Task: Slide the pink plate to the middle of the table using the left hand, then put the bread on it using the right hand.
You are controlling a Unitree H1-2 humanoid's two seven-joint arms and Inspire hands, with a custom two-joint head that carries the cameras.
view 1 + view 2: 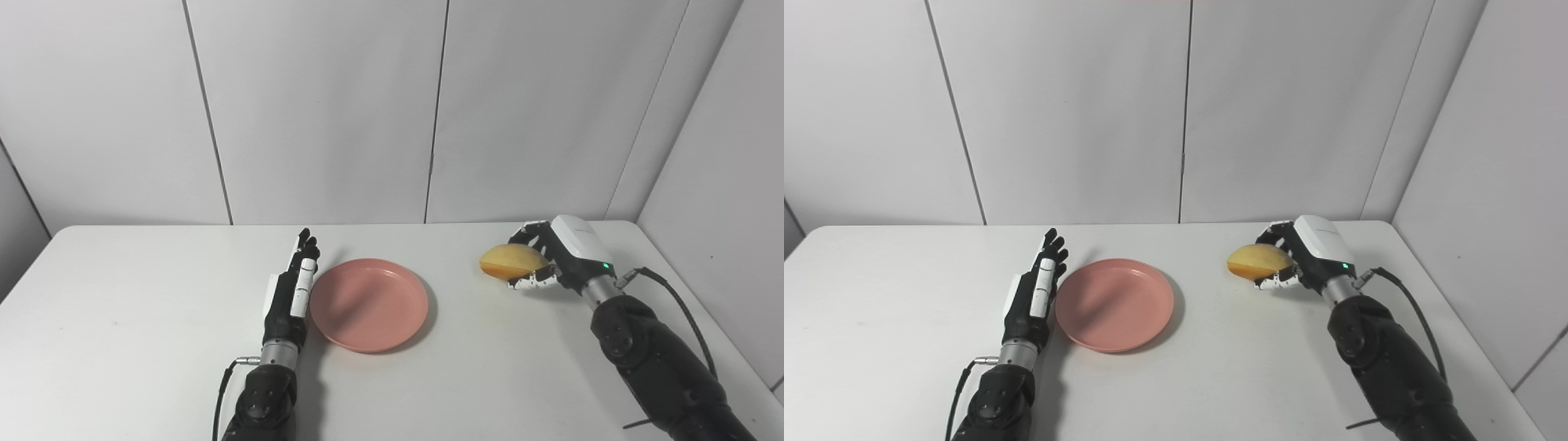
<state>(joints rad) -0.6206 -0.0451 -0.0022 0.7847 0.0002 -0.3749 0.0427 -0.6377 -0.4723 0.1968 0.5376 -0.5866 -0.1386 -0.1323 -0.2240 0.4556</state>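
The pink plate (pixel 368 304) lies flat near the middle of the white table (pixel 122 318). My left hand (pixel 293 288) is open with fingers straight, edge-on against the plate's left rim. My right hand (pixel 551 256) is shut on the yellow-brown bread (pixel 511 261) and holds it a little above the table, to the right of the plate. The same shows in the right eye view: plate (pixel 1115 304), left hand (pixel 1035 292), bread (pixel 1258 261), right hand (pixel 1304 252).
White wall panels (pixel 318 110) stand behind the table and a wall closes the right side. A black cable (pixel 680 306) runs along my right forearm. Bare tabletop lies between the plate and the bread.
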